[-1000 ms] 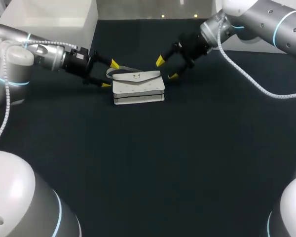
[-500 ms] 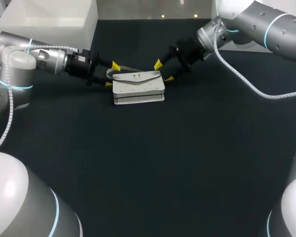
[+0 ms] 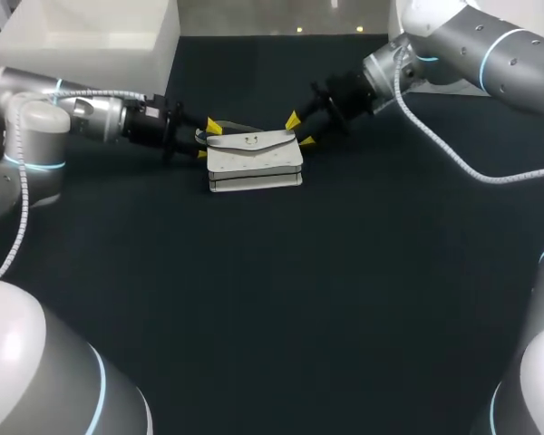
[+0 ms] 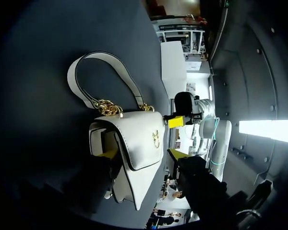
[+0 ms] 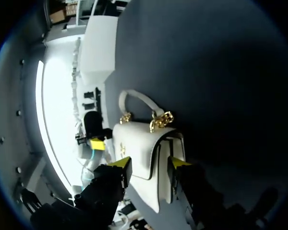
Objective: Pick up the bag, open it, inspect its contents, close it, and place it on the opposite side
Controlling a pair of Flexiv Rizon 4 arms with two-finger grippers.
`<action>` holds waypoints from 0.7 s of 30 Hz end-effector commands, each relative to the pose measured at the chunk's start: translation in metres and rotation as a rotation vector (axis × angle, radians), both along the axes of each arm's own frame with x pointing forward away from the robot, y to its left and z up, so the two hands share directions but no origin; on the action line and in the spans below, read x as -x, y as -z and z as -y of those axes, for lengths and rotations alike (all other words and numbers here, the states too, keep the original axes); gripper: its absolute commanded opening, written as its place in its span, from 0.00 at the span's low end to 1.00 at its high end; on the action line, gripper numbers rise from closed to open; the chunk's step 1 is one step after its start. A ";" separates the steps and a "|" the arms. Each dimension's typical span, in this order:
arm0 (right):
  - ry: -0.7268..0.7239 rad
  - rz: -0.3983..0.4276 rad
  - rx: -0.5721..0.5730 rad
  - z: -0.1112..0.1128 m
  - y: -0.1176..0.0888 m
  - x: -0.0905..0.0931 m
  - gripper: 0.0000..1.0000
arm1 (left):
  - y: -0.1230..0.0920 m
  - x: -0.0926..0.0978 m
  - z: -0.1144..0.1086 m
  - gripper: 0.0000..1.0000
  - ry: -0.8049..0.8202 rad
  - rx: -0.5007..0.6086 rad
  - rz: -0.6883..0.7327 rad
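A small white bag [image 3: 254,161] with a flap, gold chain and short strap [image 4: 97,56] sits at the back middle of the dark table. My left gripper [image 3: 207,140] stands at its left end, open, one yellow tip either side of the bag's end [image 4: 141,153]. My right gripper [image 3: 299,131] is at the bag's right end, also open, with its tips straddling that end [image 5: 150,163]. In the right wrist view the bag [image 5: 141,139] fills nearly all the space between the tips. I cannot see a firm pinch by either gripper. The flap is down.
A white box [image 3: 91,36] stands at the back left corner, behind my left arm. The dark table [image 3: 281,299] stretches wide in front of the bag towards the near edge.
Both grippers have narrowed around the bag's ends and crept a little closer to it. The bag has not moved.
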State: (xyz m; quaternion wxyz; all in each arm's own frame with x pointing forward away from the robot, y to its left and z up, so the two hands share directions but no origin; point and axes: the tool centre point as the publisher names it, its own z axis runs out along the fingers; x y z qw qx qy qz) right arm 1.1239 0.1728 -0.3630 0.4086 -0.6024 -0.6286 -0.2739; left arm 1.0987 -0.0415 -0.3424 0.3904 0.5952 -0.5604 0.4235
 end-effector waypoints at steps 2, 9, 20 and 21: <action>-0.110 -0.072 -0.007 -0.004 0.003 -0.005 0.46 | 0.008 -0.007 0.003 0.59 0.015 0.013 -0.009; -0.106 -0.095 -0.001 -0.006 0.011 -0.004 0.46 | 0.011 -0.009 0.001 0.50 -0.020 0.001 -0.008; -0.079 -0.101 0.006 -0.006 0.014 -0.002 0.00 | 0.011 -0.008 0.001 0.00 -0.051 -0.022 -0.005; -0.078 -0.102 0.007 -0.006 0.014 -0.001 0.00 | 0.012 -0.008 0.002 0.00 -0.051 -0.021 -0.006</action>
